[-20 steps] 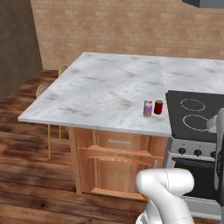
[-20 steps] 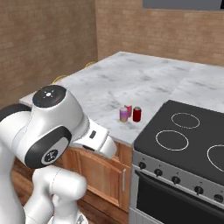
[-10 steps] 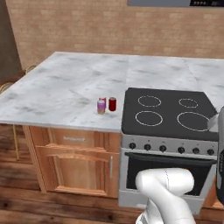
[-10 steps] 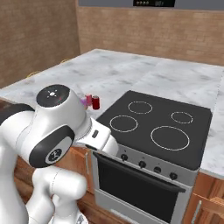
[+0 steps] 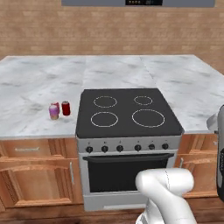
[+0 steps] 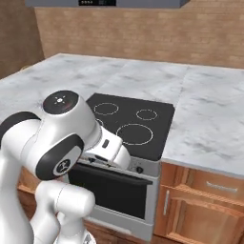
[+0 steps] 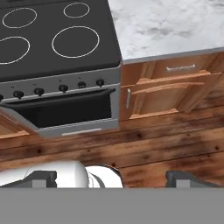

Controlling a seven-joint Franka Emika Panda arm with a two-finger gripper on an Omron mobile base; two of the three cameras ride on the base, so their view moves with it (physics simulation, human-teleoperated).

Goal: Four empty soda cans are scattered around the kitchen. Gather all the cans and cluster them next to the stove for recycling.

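Cans [image 5: 60, 109] cluster upright on the marble counter [image 5: 30, 98] just left of the stove [image 5: 127, 111], two red and one pink-purple, well apart from the gripper [image 7: 111, 177], which hangs low before the oven with fingers spread and nothing held; since a second ago the base has swung right, centring the cooktop

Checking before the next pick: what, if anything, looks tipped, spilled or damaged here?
Nothing stands out. Three soda cans stand upright together on the marble counter, left of the stove. The cooktop is bare, oven door shut.
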